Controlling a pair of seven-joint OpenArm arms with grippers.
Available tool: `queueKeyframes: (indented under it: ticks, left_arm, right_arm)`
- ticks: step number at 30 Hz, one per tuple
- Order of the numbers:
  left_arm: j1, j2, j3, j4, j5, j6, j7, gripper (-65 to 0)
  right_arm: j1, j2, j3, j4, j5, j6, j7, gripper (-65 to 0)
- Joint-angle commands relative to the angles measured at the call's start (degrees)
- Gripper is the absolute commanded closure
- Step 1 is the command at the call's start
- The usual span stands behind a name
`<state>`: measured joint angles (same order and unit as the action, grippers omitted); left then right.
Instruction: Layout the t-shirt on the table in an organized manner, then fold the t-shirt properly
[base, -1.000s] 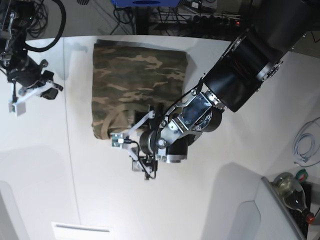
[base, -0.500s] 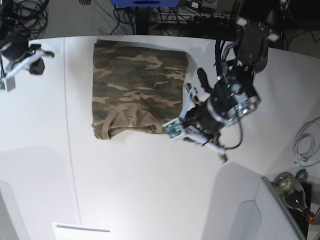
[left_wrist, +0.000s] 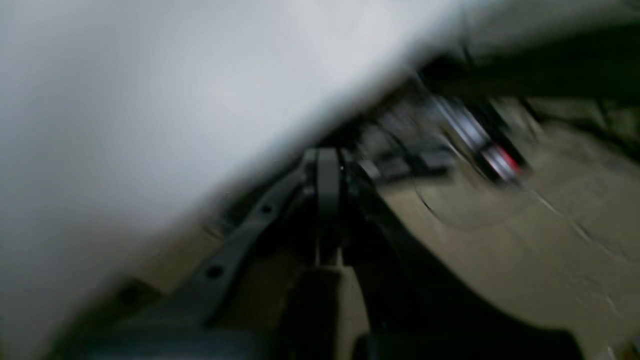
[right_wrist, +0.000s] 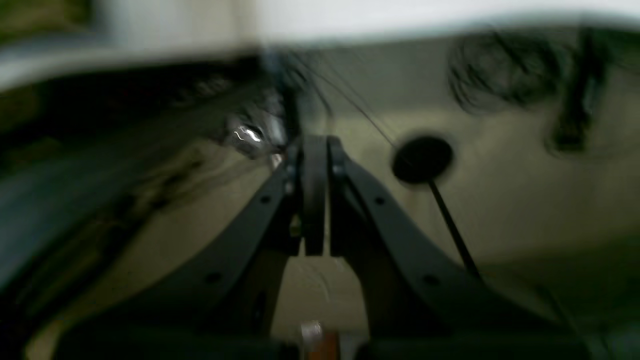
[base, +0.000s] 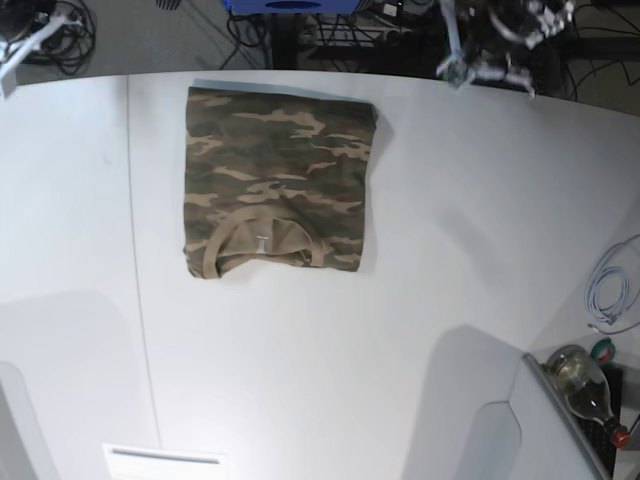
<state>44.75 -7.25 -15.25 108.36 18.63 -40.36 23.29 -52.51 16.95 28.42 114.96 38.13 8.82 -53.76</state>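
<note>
While both arms sit far back at the top edge, the big white table (base: 400, 300) fills most of the base view. A thin dark line (base: 140, 300) runs down it on the left side. Nothing lies on top of the shirt and nothing stands over it.

The shirt (base: 277, 180) lies flat on the table, up near the far edge and a bit left of the middle. It is folded into a neat block shape. Its print is green, brown and tan. The tan collar (base: 262, 240) shows at the near edge of the block, with a small label (base: 261, 241) inside it.

At the lower right, off the table's corner, a green bottle (base: 585, 385) lies on its side. A pale cable (base: 612, 285) loops just above it. Dark wires lie on the floor behind the table.

The left gripper (base: 487, 72) is at the top right, well away from the shirt. In its own blurry camera, the left gripper (left_wrist: 327, 200) has its jaws pressed together with nothing between them.

The right gripper (base: 20, 55) is at the top left corner, also far from the shirt. In its wrist view, the right gripper (right_wrist: 314, 195) has its jaws together and holds nothing.
</note>
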Motion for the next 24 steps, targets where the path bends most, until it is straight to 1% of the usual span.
queueKeyframes:
  ticks: [1,5,8,11,13,14,16,17,19,20,21,22,23,24]
  left_arm:
    - [1.18,-0.45,-0.27,-0.71,-0.83,0.36,-2.94,0.0]
    - [2.41,-1.77,0.34,-10.99,-0.74,0.36,-8.74,0.0]
    - [0.48,-2.64,2.81,-23.39,-0.22,0.36,-15.07,0.0]
    - [-3.3,-6.42,8.96,-40.44,-0.22,0.36,-23.68,0.0]
    - [-7.35,-8.8,14.94,-53.37,-0.66,0.36,-30.28,0.0]
    - [-9.46,-9.33,17.49,-59.43,-0.66,3.3,-33.44,0.0]
    - [-15.17,-9.94,23.38,-73.94,-0.66,10.6,-40.83,0.0]
    - [-17.89,-9.85,25.22,-80.36,-0.66,13.59,-43.99,0.0]
    - [-24.4,-9.5,29.62,-94.51,-0.66,19.57,-50.59,0.0]
    - [-27.13,-9.15,31.11,-99.87,-0.66,21.77,-52.87,0.0]
    - [-29.68,-8.36,32.26,-104.18,-0.66,23.7,-54.54,0.0]
    - [-31.96,-7.3,33.22,-107.61,-0.66,25.55,-55.33,0.0]
    - [-33.89,-6.51,33.84,-108.36,-0.48,27.74,-55.07,0.0]
    - [-34.69,-6.16,34.37,-108.36,-0.39,29.68,-54.28,0.0]
  right_arm:
    - [-2.3,-0.11,-0.51,0.6,0.95,0.19,0.17,-0.2]
    - [-6.26,-3.19,-4.91,-1.59,0.42,0.19,3.52,-0.2]
    - [-7.14,-4.33,-9.48,-7.92,0.33,0.1,6.59,-0.2]
    - [-4.5,-4.51,-16.34,-20.5,-0.63,0.02,12.92,-0.2]
    - [-0.63,-4.6,-21.44,-31.13,-4.68,-0.07,18.28,-0.2]
    - [1.48,-4.86,-23.9,-36.5,-6.88,-0.07,21.1,-0.2]
    - [6.93,-7.06,-28.47,-50.03,-12.24,-0.07,28.92,-0.2]
    - [9.3,-7.85,-30.23,-56.71,-14.7,-0.07,33.14,-0.2]
    - [16.42,-10.05,-34.45,-73.59,-20.94,0.02,44.13,-0.2]
    - [19.59,-10.84,-36.47,-81.68,-23.49,0.02,49.58,-0.2]
    - [23.19,-11.54,-38.14,-89.68,-25.69,0.02,55.38,-0.2]
    - [26.71,-12.33,-39.99,-98.47,-27.45,0.02,62.59,-0.2]
    - [30.05,-13.3,-41.92,-106.03,-28.5,0.02,70.06,-0.5]
    - [32.16,-14.01,-43.41,-111.04,-29.21,0.02,75.78,-0.5]
